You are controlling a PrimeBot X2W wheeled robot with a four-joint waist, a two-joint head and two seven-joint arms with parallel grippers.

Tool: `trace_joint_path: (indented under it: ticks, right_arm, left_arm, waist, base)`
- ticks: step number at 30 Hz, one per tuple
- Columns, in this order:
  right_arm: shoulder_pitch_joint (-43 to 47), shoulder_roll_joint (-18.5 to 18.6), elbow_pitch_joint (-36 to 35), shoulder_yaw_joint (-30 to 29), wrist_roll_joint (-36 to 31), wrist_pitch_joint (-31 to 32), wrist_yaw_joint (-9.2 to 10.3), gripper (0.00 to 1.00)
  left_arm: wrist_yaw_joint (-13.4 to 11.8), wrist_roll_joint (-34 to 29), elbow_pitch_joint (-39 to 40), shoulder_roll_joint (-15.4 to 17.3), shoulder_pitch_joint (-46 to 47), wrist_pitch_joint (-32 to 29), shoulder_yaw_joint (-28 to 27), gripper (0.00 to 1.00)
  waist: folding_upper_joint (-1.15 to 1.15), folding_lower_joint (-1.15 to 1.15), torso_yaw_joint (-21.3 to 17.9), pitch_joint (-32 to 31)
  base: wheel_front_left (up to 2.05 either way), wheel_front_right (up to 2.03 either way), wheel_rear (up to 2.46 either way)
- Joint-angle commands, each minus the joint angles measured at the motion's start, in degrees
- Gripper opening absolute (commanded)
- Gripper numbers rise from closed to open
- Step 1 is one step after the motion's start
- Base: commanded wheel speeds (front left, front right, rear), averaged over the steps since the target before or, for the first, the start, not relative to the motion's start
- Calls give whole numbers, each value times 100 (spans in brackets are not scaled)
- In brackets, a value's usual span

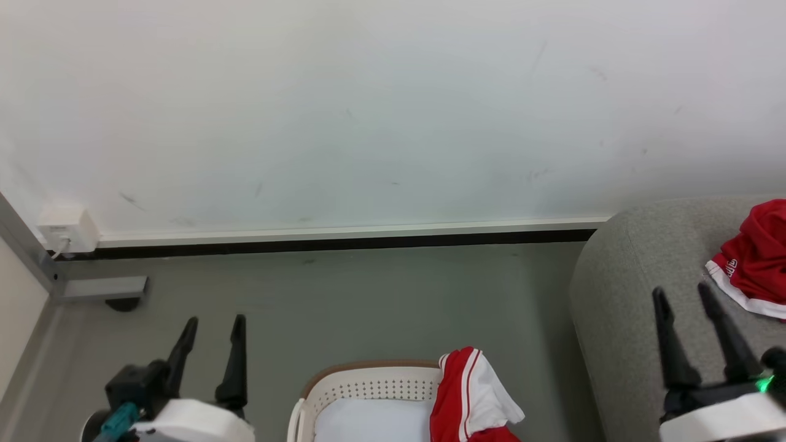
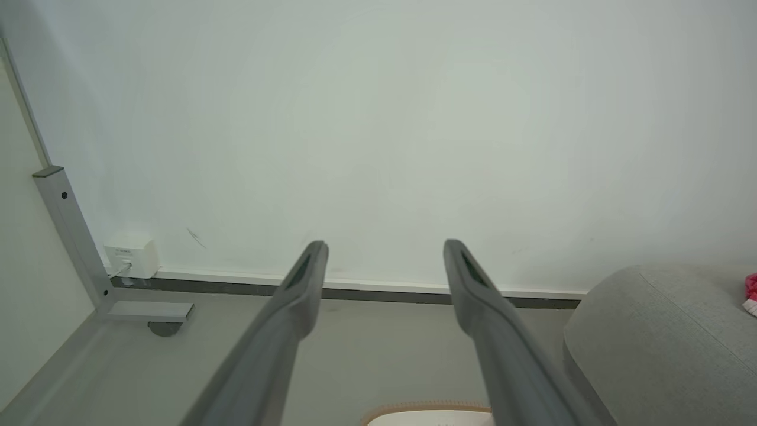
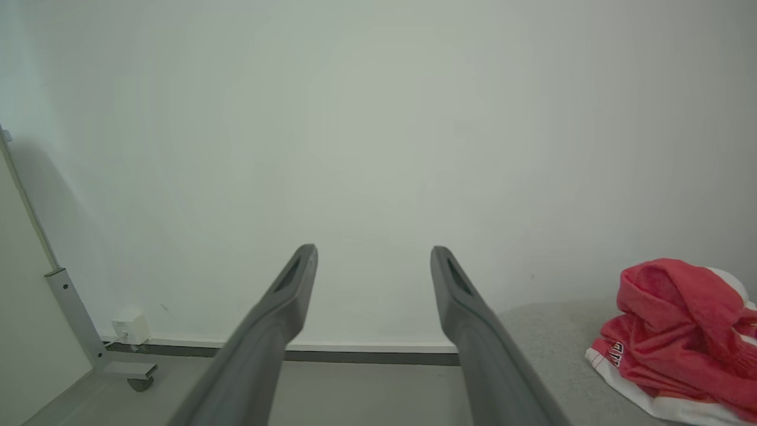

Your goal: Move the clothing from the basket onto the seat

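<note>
The right hand (image 1: 681,291) is spread and holds nothing. Its two fingers point up toward the wall (image 1: 368,110) and hang over the seat (image 1: 620,288) near its left edge. In its own wrist view the right hand (image 3: 372,249) shows the same wide gap, with bare wall between the fingers. The left hand (image 1: 214,322) is spread and empty too, hanging over the floor (image 1: 368,294) to the left of the basket (image 1: 362,387); its wrist view shows the left hand (image 2: 385,245) with the basket's far rim (image 2: 426,410) just below it.

Between the two hands, a red garment (image 1: 470,393) lies draped over the basket's right rim, on the side facing the seat. It sits lower in the head view than either hand's fingertips, so it is down and back toward the robot. Its white stripes run roughly along that rim, away from the robot. Beside it the white lining (image 1: 368,420) looks bare.

A second garment (image 1: 755,258) lies bunched on the seat, just right of the right hand and apart from it.

The right arm looks the nearer one. It would have to drop down and leftward to the rim.
</note>
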State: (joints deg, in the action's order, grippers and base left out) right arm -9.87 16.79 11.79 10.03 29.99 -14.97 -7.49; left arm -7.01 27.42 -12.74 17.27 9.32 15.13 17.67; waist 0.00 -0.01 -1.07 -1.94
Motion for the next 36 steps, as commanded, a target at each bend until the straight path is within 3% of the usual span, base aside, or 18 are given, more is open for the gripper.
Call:
trace_joint_path:
  ticks: [1, 5, 12, 23, 36]
  right_arm:
    - [223, -181, -100, -74, -121, -20, 0, 100]
    - [618, -532, -303, -101, -375, -22, 0, 100]
    - [957, -845, -325, -158, -746, -23, 0, 100]
    - [886, -904, -336, -67, -802, -24, 0, 100]
    - [798, -877, -295, 23, -784, -25, 0, 100]
  left_arm:
    - [32, -148, 54, -76, -203, 2, -177, 100]
    - [121, -405, 159, -378, -608, 2, -720, 100]
    - [545, -841, 129, -838, -894, 3, -1259, 100]
    - [988, -1348, -13, -1221, -852, 3, -1692, 100]
    - [1206, -1600, -131, -1386, -817, 3, -1935, 100]
  waist:
    - [0, 1, -28, 0]
    - [0, 1, -93, 0]
    - [0, 1, -127, -2]
    - [0, 1, -186, 11]
    - [0, 1, -268, 43]
  base:
    - [0, 0, 0]
    - [0, 0, 0]
    - [0, 0, 0]
    - [0, 0, 0]
    - [0, 0, 0]
